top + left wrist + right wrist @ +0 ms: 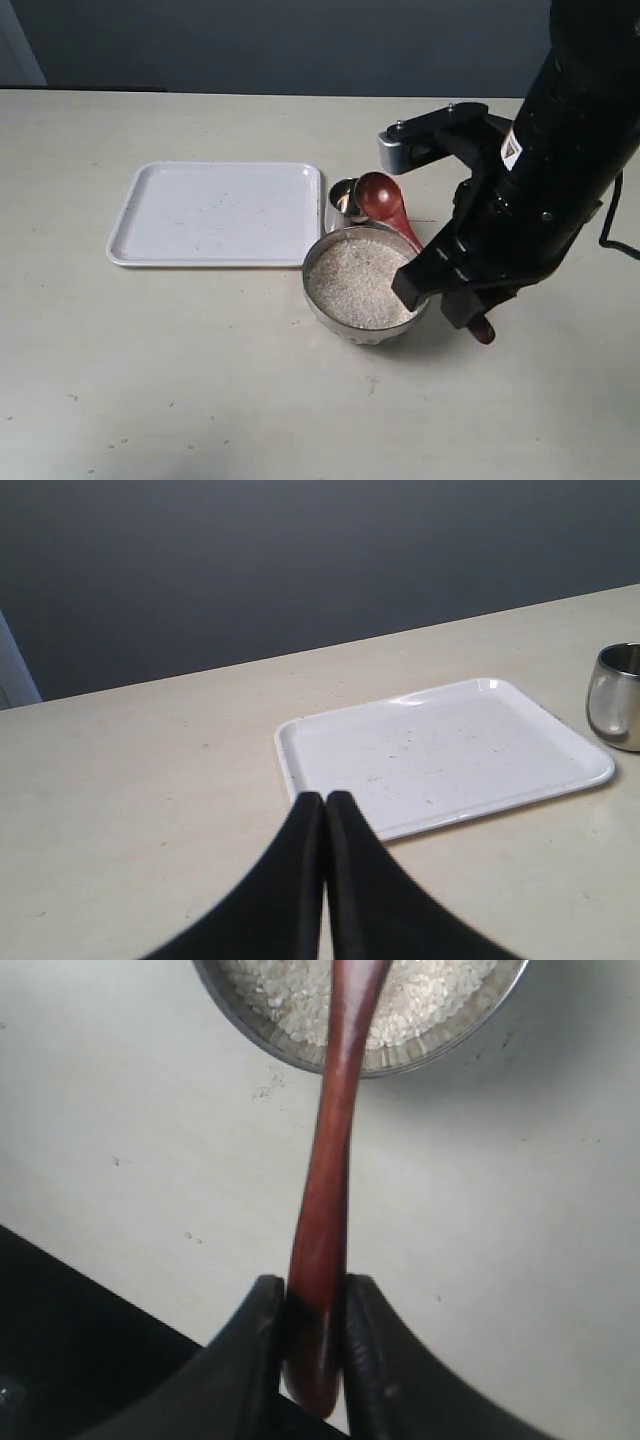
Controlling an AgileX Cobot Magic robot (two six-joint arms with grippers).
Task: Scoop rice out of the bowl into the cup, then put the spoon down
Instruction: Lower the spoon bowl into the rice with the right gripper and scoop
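Scooping is shown about to begin on a pale table. The spoon [381, 197] is held in the air, with its head at the cup [338, 205], which stands just beside the bowl [362, 335] and next to a white tray [215, 212]. No grains can be made out on the spoon's head, so the scoop is judged still to come. Whether any rice lies in the cup cannot be told. The bowl is well filled with rice [360, 285]. The spoon is not yet set down. The right claw [314, 1298] is clamped on the thick end of the handle, whose tip pokes past the fingers. The left claw [325, 800] is pressed fully closed on nothing, near the tray.
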